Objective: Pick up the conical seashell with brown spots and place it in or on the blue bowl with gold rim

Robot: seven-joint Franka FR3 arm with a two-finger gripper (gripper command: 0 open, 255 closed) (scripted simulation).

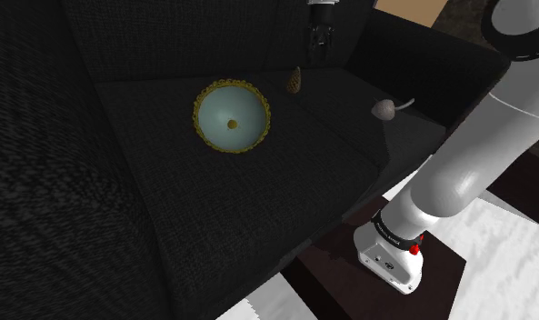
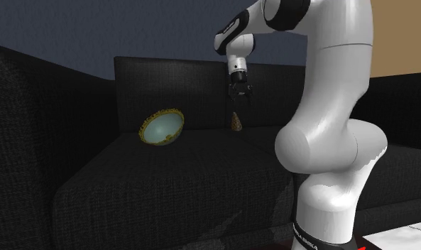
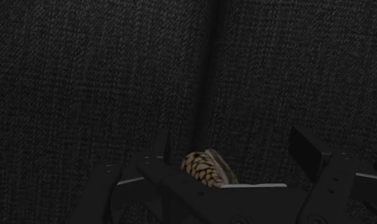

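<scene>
The gripper [image 2: 239, 96] hangs with its fingers wide apart and empty, almost straight above the spotted shell [image 2: 236, 122], which sits on the black sofa [image 2: 166, 185] near the backrest, so the reach looks to be straight down.

Sofa: a black woven sofa [image 2: 166, 192] is sitting in dim light.
Wall: a blue-grey wall [image 2: 74, 35] is rising behind the sofa.
Floor: a white floor [image 1: 517, 282] is showing before the sofa's front.
</scene>
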